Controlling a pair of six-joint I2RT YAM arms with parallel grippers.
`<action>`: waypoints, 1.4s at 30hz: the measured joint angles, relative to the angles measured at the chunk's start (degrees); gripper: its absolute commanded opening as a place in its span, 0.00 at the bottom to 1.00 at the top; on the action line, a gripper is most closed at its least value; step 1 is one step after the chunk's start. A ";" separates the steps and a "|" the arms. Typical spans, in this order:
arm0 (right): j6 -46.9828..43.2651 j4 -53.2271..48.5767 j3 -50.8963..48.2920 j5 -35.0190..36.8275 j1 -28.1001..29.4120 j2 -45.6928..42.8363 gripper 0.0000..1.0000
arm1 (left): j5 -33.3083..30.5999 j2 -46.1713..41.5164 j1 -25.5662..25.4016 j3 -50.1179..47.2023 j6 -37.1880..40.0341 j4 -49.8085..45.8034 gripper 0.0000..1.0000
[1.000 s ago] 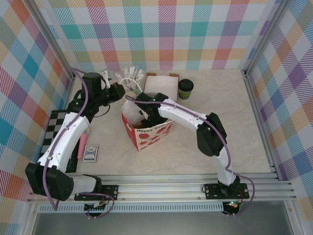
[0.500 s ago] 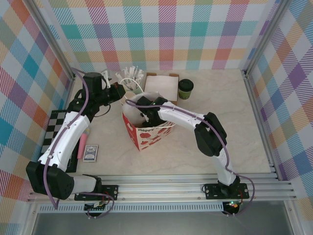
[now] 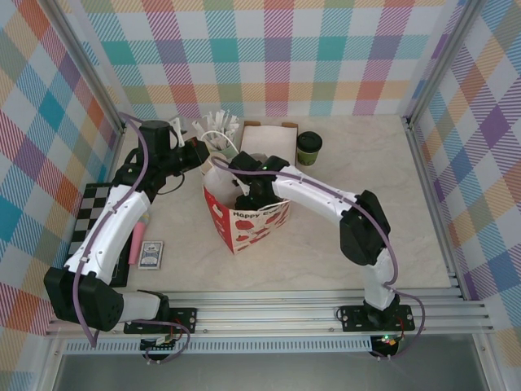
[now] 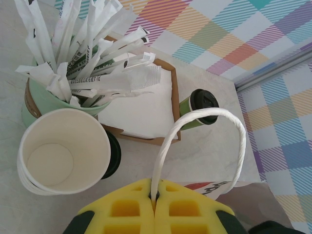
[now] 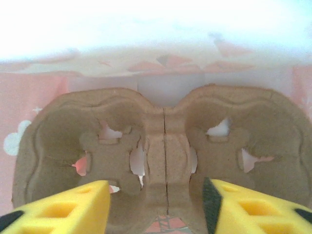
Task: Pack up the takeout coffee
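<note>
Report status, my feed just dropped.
Left gripper shut on bag handle. Right gripper open in bag, straddling cup carrier. Takeout coffee on table, outside bag.

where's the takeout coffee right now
In the top view the coffee cup stands at the back of the table, just right of the open cardboard box and behind the gift bag.

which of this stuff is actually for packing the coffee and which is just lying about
For the job: takeout coffee; gift bag; bag handle, pinched in the left gripper; cup carrier inside the bag, right gripper open around it.
Lying about: napkin box; cup of white packets; stack of cream cups; checkered mat; card deck.
</note>
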 measured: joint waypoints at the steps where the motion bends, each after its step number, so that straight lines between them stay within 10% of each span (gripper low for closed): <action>1: -0.63 0.24 -0.42 -0.15 0.00 -0.37 0.36 | 0.04 0.02 0.00 0.00 0.00 0.00 0.00; 6: -1.70 0.92 -3.63 -0.59 0.00 -0.37 0.12 | 0.04 0.02 0.02 0.00 0.44 -0.17 0.00; 33: -3.52 -2.80 -2.67 -1.14 0.37 5.01 0.35 | 3.72 0.07 0.02 0.09 2.62 0.07 0.00; 42: -2.93 -6.05 -2.38 -5.33 0.39 5.64 0.24 | 5.49 0.04 0.00 -0.04 3.04 0.63 0.00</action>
